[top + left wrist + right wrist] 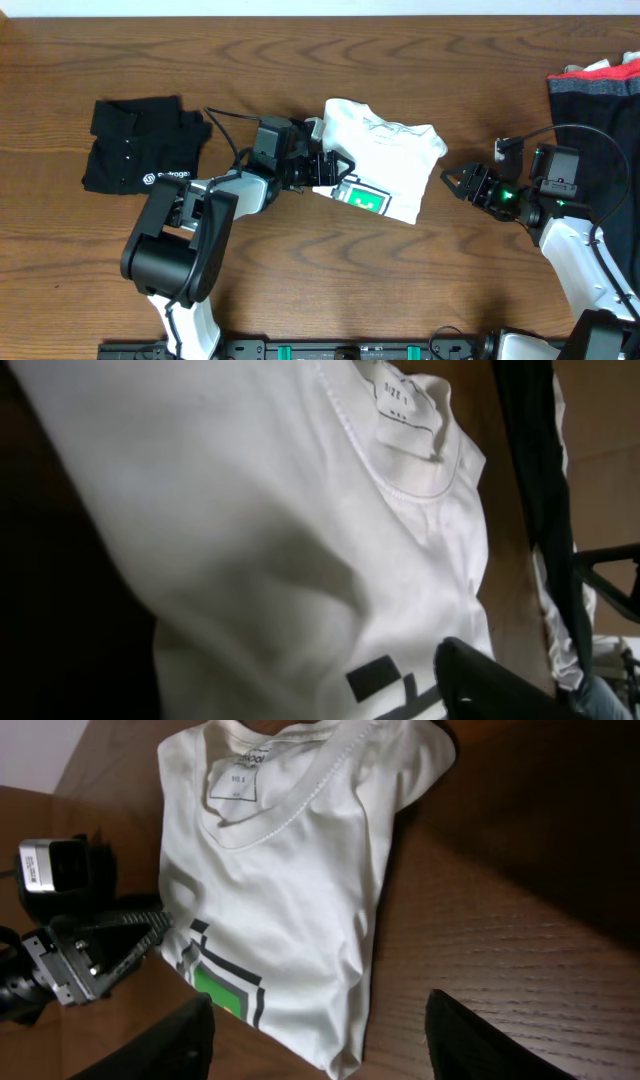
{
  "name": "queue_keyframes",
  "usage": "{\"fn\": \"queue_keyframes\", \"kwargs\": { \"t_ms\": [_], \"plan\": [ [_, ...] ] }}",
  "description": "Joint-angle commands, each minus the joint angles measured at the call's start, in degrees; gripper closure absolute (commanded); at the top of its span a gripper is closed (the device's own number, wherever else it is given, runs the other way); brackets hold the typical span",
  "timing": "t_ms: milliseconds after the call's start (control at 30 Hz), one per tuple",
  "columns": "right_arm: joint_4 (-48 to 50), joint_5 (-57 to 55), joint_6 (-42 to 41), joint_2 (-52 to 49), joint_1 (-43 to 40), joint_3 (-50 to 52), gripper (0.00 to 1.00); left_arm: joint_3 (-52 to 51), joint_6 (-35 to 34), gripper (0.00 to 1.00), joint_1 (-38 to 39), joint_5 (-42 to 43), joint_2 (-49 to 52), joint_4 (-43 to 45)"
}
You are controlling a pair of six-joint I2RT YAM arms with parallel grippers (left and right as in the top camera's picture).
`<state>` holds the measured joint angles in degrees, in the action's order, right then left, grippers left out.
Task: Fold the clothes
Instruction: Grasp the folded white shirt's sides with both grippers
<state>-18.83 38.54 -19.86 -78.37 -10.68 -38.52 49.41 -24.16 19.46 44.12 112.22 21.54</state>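
The folded white T-shirt lies in the middle of the surface, the left claw at its left edge, gripping or not I cannot tell, the right claw spread empty near its right edge, a black shirt folded far left.

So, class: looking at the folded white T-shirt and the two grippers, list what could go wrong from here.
1. The left gripper sits at the white T-shirt's left edge, by the green logo patch; drawing back could snag a layer and undo the fold.
2. The right gripper, open and apart from the shirt, might bunch the fabric if it pushes in low.
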Motion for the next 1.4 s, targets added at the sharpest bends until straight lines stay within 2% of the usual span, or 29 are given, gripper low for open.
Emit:
{"fn": "queue_keyframes", "kwargs": {
  "t_ms": [0, 100, 200, 267, 367, 500, 667, 900, 1000, 1033, 1100, 1167, 1200, 1367],
  "plan": [
    [-0.1, -0.9, 1.1, -0.1, -0.1, 0.0, 0.35, -2.3, -1.0, 0.36, 1.7, -4.5, 4.9, -2.3],
    [-0.2, -0.9, 1.0, -0.1, -0.1, 0.0, 0.36, -2.2, -1.0, 0.64, 2.5, -5.7, 4.9, -2.3],
    [-0.2, -0.5, 1.1, -0.1, 0.3, 0.0, 0.40, -2.2, -1.0, 0.80, 2.9, -5.4, 4.9, -2.8],
    [0.2, -0.5, 2.0, -0.1, 1.7, 0.0, 0.50, -2.2, -1.0, 0.85, 2.9, -3.3, 4.9, -3.3],
    [0.7, -1.7, 5.5, -0.5, 5.2, 0.0, 0.69, -2.2, -1.0, 0.89, 2.9, 0.1, 4.8, -3.4],
    [2.7, -7.2, 5.0, -2.7, 10.5, 0.0, 0.95, -2.2, -1.4, 0.93, 2.9, 3.0, 4.3, -3.5],
    [8.3, -8.4, 5.1, -8.4, 15.3, 0.0, 0.98, -2.2, -1.4, 0.94, 2.9, 4.7, 2.7, -5.5],
    [14.1, -8.3, 3.4, -19.3, 15.6, 0.0, 0.99, -2.2, -1.2, 0.93, 2.8, 3.5, 1.1, -5.8],
    [14.6, -8.3, 3.3, -22.0, 15.6, 0.0, 0.99, -2.2, -1.2, 0.83, 2.8, 3.2, 1.1, -6.0],
    [14.8, -8.3, 2.9, -22.4, 15.6, 0.0, 0.99, -2.2, -1.2, 0.72, 2.8, 3.2, 1.1, -6.1],
    [15.0, -8.4, 2.5, -22.6, 15.6, 0.0, 0.99, -2.2, -1.2, 0.58, 2.5, 3.2, 1.1, -6.3],
    [14.9, -8.4, 2.2, -22.6, 15.6, 0.0, 0.99, -2.2, -1.2, 0.30, 1.8, 3.2, 1.1, -7.2],
    [14.8, -8.4, 1.8, -22.6, 15.6, 0.0, 0.99, -2.2, -1.2, 0.24, 1.3, 3.2, 1.1, -7.5],
    [14.3, -8.3, 1.0, -22.6, 15.6, 0.0, 0.99, -2.2, -1.2, 0.14, -0.3, 2.1, 1.1, -7.5]
  ]
}}
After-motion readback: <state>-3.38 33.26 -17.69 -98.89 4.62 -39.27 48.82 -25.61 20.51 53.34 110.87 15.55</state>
